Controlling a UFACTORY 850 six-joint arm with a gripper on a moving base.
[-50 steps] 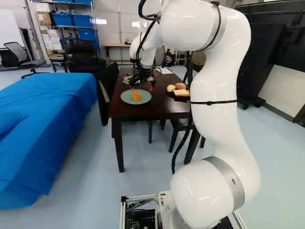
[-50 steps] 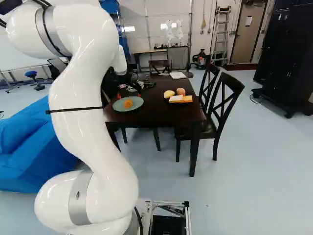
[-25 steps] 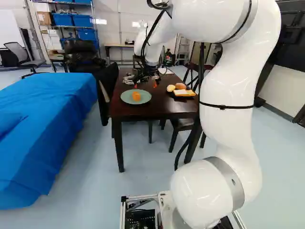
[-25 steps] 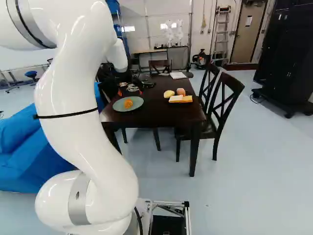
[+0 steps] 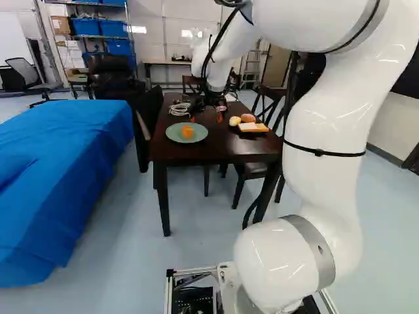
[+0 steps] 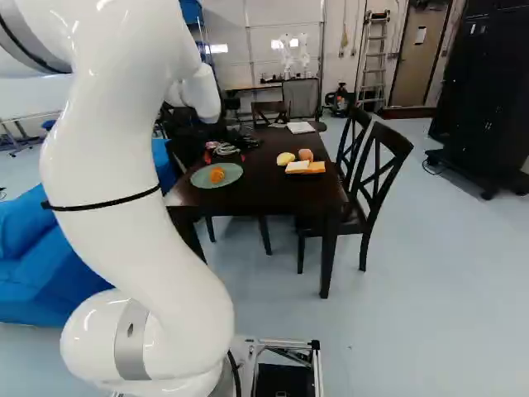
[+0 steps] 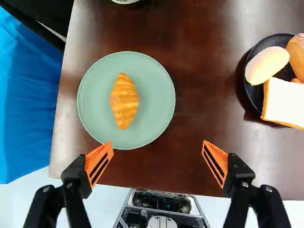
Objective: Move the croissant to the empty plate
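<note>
In the left base view, one blue-covered bed (image 5: 65, 163) stands at the left, beside the dark worktop (image 5: 173, 154). On the worktop come one coil of pale cable (image 5: 179, 109) and, nearer the base, one green plate (image 5: 173, 134) with the one croissant (image 7: 124, 101) lying within its rim. To the right of these is the gripper (image 5: 206, 118), its two fingers spread wide apart and holding nothing; in the wrist view the croissant lies ahead of it, nearer one finger than the other. Next, one black dish (image 7: 256, 97) carries three clear pieces: one pale oval roll (image 7: 267, 65), one browned bun (image 7: 298, 53) and one white bread slice (image 7: 285, 103); there seems to be a fourth piece, mostly hidden. Two cross-backed chairs (image 6: 376, 182) stand along that side. Rightmost, the one white arm (image 5: 324, 144) climbs from its lowest joint, bends over at the top and reaches forward, its wrist lowered towards the worktop and the gripper pointing down.
</note>
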